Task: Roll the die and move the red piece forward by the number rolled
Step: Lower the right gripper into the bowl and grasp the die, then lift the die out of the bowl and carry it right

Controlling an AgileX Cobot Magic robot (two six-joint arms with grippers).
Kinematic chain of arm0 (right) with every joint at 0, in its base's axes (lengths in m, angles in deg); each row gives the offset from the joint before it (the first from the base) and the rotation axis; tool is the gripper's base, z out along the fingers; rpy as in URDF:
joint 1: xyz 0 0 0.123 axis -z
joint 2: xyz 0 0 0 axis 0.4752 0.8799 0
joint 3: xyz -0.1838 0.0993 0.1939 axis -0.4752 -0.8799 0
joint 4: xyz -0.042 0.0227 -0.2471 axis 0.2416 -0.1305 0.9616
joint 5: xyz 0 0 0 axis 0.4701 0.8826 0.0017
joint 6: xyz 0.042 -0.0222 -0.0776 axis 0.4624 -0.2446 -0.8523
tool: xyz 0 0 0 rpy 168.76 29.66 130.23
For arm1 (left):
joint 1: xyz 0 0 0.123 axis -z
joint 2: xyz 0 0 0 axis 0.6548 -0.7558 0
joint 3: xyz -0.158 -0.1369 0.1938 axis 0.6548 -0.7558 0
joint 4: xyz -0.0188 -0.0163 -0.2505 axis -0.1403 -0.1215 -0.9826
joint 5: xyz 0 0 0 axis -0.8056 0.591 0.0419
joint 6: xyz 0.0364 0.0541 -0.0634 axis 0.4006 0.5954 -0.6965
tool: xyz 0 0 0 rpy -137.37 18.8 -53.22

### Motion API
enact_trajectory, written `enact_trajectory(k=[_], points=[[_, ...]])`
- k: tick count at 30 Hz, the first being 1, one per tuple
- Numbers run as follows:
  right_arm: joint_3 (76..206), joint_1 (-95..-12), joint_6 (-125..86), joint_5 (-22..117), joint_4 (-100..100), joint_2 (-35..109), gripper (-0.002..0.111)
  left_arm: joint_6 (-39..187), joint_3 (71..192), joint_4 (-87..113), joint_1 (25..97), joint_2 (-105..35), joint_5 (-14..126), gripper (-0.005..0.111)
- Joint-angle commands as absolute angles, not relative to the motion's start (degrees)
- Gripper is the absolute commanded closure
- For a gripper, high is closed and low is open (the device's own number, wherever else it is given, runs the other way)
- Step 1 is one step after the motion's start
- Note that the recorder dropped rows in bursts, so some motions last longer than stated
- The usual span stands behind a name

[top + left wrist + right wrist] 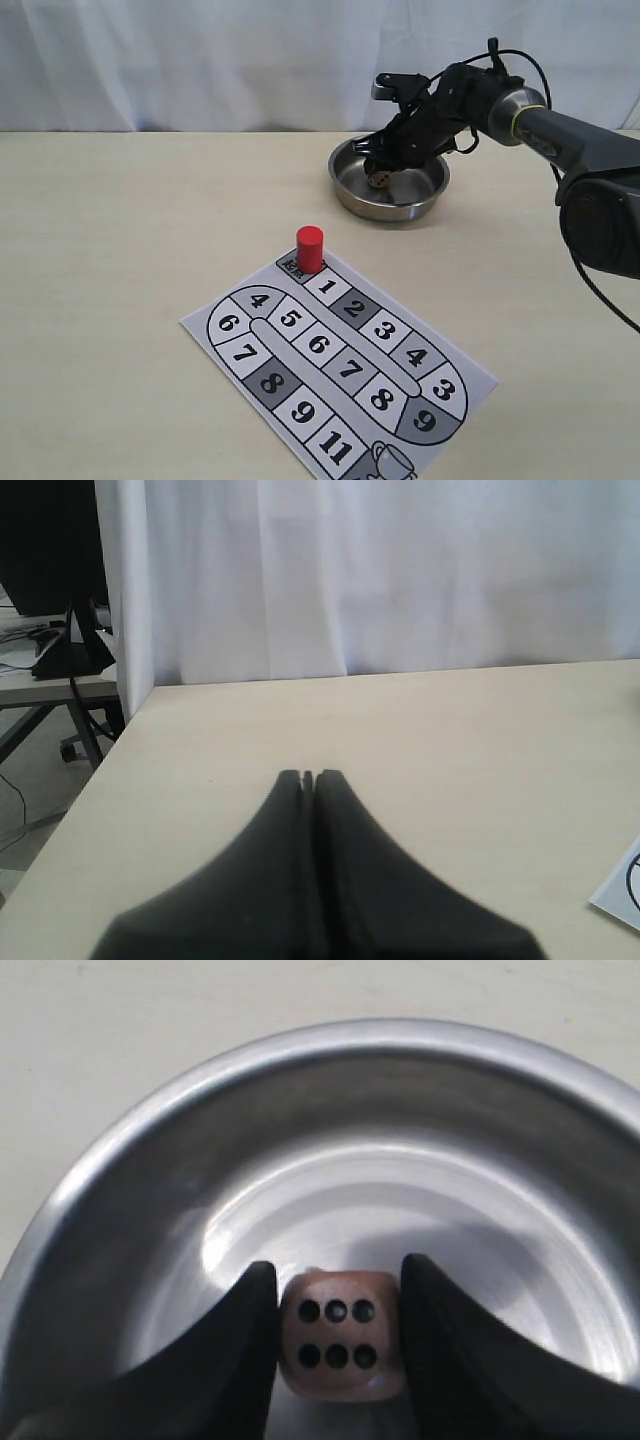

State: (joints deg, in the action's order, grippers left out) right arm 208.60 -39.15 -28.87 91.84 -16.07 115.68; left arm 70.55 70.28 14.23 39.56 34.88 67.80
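The tan die [338, 1332] shows six pips toward the right wrist camera and sits between the two black fingers of my right gripper [338, 1262], which is shut on it inside the steel bowl [300, 1048]. In the exterior view the right gripper [381, 170] reaches down into the bowl [392, 207] at the back right, with the die [379, 181] at its tip. The red piece [310, 248] stands upright on the start square at the far corner of the numbered board [205, 322]. My left gripper [308, 776] is shut on nothing, above bare table.
The printed board lies slanted across the front middle of the table; one corner of it [622, 890] shows in the left wrist view. A white curtain [200, 60] hangs behind the table. The table's left edge and a stand [70, 650] lie beyond it.
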Motion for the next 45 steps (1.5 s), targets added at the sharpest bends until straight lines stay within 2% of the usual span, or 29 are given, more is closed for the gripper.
enact_trajectory(k=[1,10,15,20,23,29,35,45], points=[[208.9,-39.2,-29.0,93.4,-14.3,114.7,0.102,70.2,70.7,13.9,39.6,35.0,66.9,0.107],[208.9,-39.1,-27.4,96.9,-14.1,109.2,0.104,70.2,70.7,13.9,39.6,35.0,66.9,0.107],[208.9,-38.4,-15.5,105.4,-8.9,106.3,0.104,70.2,70.7,13.9,39.6,35.0,67.0,0.107],[208.9,-38.3,-15.5,117.4,-1.0,104.0,0.104,70.2,70.7,13.9,39.6,35.0,67.0,0.107],[208.2,-38.3,-15.5,117.4,0.3,102.1,0.104,70.2,70.7,13.9,39.6,35.0,67.0,0.107],[197.3,-38.2,-16.1,117.4,-2.8,94.7,0.104,70.2,70.7,13.9,39.6,35.0,67.0,0.107],[180.6,-36.7,-16.7,117.4,-2.5,86.4,0.104,70.2,70.7,13.9,39.6,35.0,67.0,0.107],[151.3,-31.6,-19.5,99.9,0.9,69.7,0.104,70.2,70.7,13.9,39.6,35.0,66.8,0.107]])
